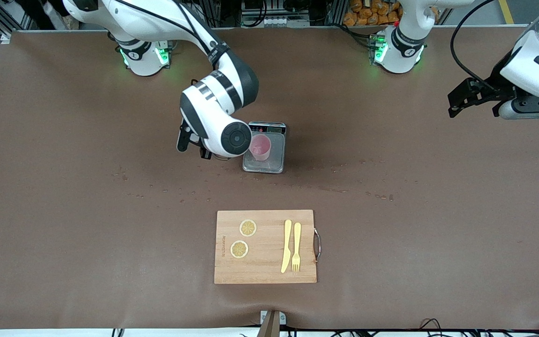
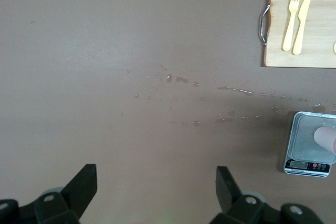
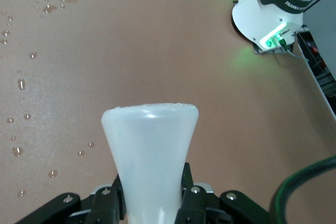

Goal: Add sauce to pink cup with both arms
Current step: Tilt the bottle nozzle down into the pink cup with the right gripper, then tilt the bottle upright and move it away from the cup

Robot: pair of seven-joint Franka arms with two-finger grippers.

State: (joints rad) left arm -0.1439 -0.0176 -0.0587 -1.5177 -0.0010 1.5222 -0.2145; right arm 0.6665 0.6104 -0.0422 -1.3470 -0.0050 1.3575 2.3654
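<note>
Pale pink and tapered, the small plastic tumbler (image 1: 260, 147) stands on a small silver kitchen scale (image 1: 264, 148) in the front view, with the right arm's white wrist joint pressed up just beside it, toward the right arm's end of the table. The right gripper (image 1: 190, 145) is mostly hidden under that wrist here — only black finger parts peek out by the scale. The left gripper (image 1: 459, 99) hangs over bare brown tabletop (image 1: 63, 210) toward the left arm's end, well apart from the scale; that arm waits. Nearer the camera than the scale lies a wooden cutting board (image 1: 265, 246) carrying two lemon slices (image 1: 248, 228), a yellow plastic knife (image 1: 287, 245) and a yellow plastic fork (image 1: 296, 246).

The left wrist view shows what the front cannot: the left gripper's (image 2: 156, 192) black fingers (image 2: 84, 184) spread wide, nothing between them, and scattered droplets (image 2: 181, 80) on the table beside the scale (image 2: 311, 151).

The right wrist view settles the rest — the right gripper (image 3: 152, 195) pinches a translucent whitish squeeze bottle (image 3: 150, 153), whose flat base faces away from the camera.
</note>
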